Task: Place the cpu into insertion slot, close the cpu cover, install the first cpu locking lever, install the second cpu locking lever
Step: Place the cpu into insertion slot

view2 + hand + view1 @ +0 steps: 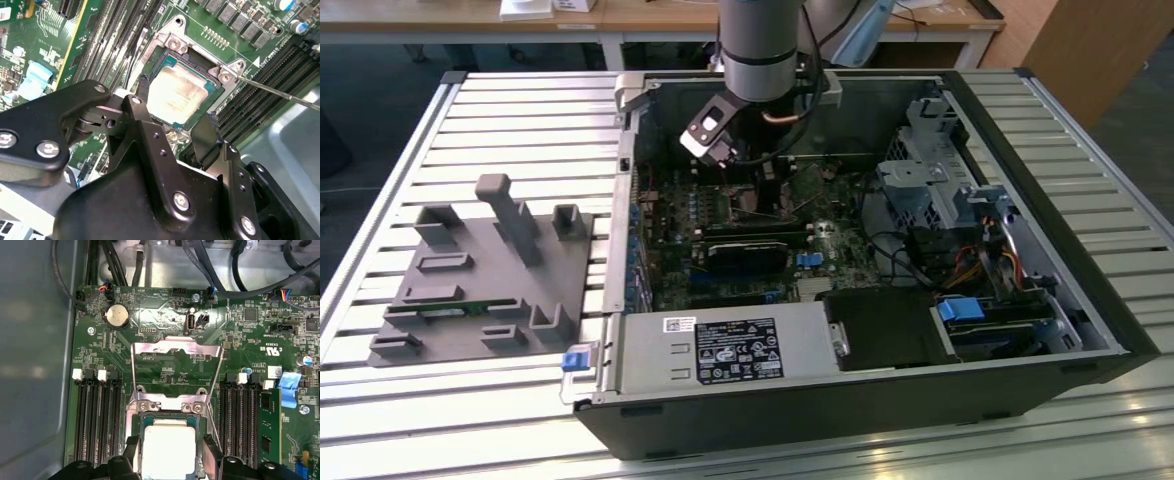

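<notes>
The cpu [167,435] lies in the slot [167,404]; the gripper [171,447] straddles it, open, not gripping. Keep the cpu level and square, without pressing.

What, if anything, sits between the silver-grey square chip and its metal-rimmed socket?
Nothing visible. The dull silver-grey square chip already lies within the silvery-rimmed square socket, whose thin metal cover frame stands swung open.

Soft daylight, glare on cpu [181,94], shadowed case [854,412]
</notes>
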`<state>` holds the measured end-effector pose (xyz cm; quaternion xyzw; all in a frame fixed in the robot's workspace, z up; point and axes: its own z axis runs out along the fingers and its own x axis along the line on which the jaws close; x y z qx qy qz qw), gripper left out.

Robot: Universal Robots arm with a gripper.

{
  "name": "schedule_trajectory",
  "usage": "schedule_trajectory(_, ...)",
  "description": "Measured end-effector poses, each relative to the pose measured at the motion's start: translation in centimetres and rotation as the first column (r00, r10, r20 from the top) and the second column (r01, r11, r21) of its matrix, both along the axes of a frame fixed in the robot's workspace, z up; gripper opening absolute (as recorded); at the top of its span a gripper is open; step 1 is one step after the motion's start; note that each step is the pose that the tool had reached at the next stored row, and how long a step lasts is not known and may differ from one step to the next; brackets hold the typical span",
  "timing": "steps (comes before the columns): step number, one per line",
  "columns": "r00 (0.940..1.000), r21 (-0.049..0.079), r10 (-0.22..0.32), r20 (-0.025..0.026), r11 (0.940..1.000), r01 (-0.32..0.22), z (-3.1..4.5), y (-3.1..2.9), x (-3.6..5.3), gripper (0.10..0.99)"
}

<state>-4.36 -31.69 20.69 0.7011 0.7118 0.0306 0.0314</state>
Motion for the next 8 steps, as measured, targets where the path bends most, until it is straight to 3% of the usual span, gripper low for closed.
schedule_trajectory(4, 1.0000, 0.000, 0.000, -0.0003, 1.0000, 0.000, 0.08, -0.01, 0.00, 0.596)
schedule_trajectory(5, 1.0000, 0.000, 0.000, -0.0004, 1.0000, 0.000, 0.13, -0.01, 0.00, 0.533)
schedule_trajectory(6, 1.0000, 0.000, 0.000, -0.0003, 1.0000, 0.000, 0.17, 0.00, 0.00, 0.533)
schedule_trajectory(8, 1.0000, 0.000, 0.000, -0.0005, 1.0000, 0.000, 0.25, 0.00, 0.00, 0.416)
